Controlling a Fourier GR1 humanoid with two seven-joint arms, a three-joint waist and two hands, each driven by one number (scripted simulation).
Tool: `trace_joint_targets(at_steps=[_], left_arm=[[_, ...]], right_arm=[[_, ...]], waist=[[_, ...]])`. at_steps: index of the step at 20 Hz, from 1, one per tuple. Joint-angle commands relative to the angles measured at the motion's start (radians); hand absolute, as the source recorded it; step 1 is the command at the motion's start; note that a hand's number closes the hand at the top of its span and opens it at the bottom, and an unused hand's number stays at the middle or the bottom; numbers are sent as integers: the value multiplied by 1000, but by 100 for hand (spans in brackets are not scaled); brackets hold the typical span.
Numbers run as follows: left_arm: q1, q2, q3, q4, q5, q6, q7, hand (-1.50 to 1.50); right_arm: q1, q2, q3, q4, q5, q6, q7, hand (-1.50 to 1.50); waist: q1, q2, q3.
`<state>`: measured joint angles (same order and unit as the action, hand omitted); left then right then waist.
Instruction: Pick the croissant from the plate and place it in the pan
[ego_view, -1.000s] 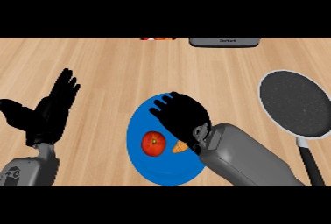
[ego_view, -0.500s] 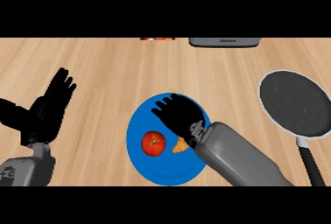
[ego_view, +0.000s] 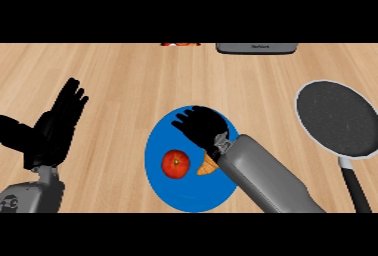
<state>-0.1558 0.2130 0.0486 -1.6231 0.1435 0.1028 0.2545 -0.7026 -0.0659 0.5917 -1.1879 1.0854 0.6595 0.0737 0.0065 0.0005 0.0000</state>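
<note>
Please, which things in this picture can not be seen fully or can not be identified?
- Croissant, head view: mostly hidden under the right hand and its forearm.
- Red object at the top: cut by the edge, unidentifiable.
- Grey device: cut by the top edge.
- Pan: handle end runs out at the bottom.

I had only the head view to work from; it looked steeply down from above onto the wooden counter (ego_view: 118, 75); both forearms entered from the lower edge, so the far side of the counter lay along the top; it sat near enough that the blue plate (ego_view: 159, 150) filled the middle and the pan (ego_view: 343, 117) met the right edge; no second view overlapped it.
</note>
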Motion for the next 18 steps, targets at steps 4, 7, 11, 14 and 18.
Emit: trace_joint_targets(at_steps=[4, 7, 11, 14, 18], left_arm=[[31, -13, 11, -6, -3, -28, -26, 0], [11, -10, 40, 66, 17, -48, -53, 0], [16, -17, 20, -47, -1, -21, 29, 0], [-32, -19, 40, 87, -2, -54, -59, 0], [-34, -26, 37, 83, -20, -40, -38, 0]], right_arm=[[-10, 64, 27, 138, 28, -49, -16, -150], [-5, 65, 63, 163, 22, -135, -91, 150], [-29, 65, 34, 239, 49, -212, -153, 150], [-75, 65, 4, 283, 32, -235, -181, 150], [-12, 65, 1, 237, 40, -238, -191, 150]], waist=[[5, 0, 0], [7, 3, 0], [9, 1, 0], [6, 3, 0], [2, 2, 0]])
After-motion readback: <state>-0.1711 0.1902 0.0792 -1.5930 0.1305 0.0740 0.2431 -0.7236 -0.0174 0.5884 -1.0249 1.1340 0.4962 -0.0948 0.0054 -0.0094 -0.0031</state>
